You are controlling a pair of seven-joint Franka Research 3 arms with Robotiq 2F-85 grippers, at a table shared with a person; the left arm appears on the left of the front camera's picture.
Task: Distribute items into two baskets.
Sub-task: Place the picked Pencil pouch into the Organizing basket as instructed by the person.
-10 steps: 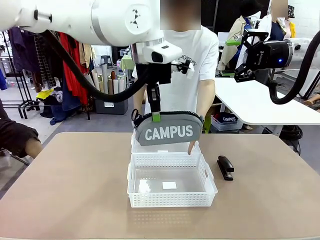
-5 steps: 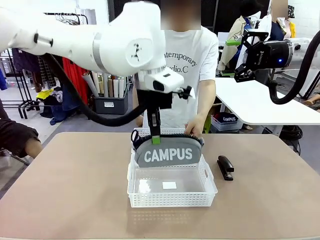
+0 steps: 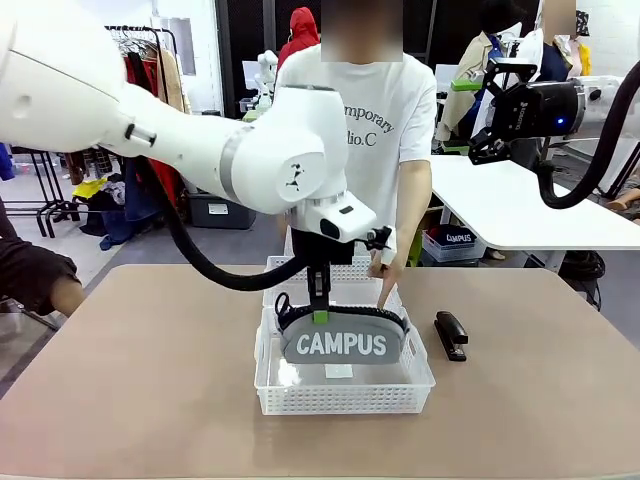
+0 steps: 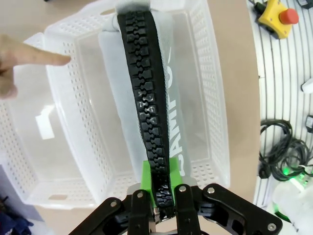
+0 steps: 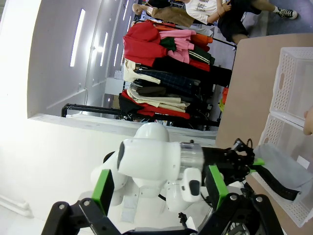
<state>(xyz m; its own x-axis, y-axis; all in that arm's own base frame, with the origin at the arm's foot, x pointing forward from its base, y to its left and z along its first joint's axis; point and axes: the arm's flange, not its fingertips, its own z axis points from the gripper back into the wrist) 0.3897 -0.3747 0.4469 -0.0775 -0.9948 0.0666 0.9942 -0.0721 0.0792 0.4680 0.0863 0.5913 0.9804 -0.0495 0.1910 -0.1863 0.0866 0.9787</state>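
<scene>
The task stands roughly at its midpoint, by my reading: the first item is being set down and nothing is released yet. The grey pouch (image 3: pixel 342 343) with white "CAMPUS" lettering hangs upright inside the near basket (image 3: pixel 340 402), its lower edge sunk below the lattice rim, though whether it rests on the clear bottom I cannot tell. The left jaws are pinched tight on the pouch's top seam, the green pads (image 4: pixel 152 172) clamped on either side of the black zipper (image 4: pixel 145 93), which runs straight away from the wrist down the length of the basket. The far basket (image 3: pixel 352 270), just behind and touching the near one, holds nothing that I can see; a person's hand (image 3: pixel 384 268) points a finger down close to the wall between the two. The black stapler (image 3: pixel 451 334) lies on the table (image 3: pixel 150 380) just beside the near basket's right side, untouched, so it is left to go, presumably into the far basket. The right jaws stand wide apart and hold nothing, raised well above and to the right of the table. The pouch looks soft and padded, curved along its top, and it sags slightly at both ends from the single central grip.
</scene>
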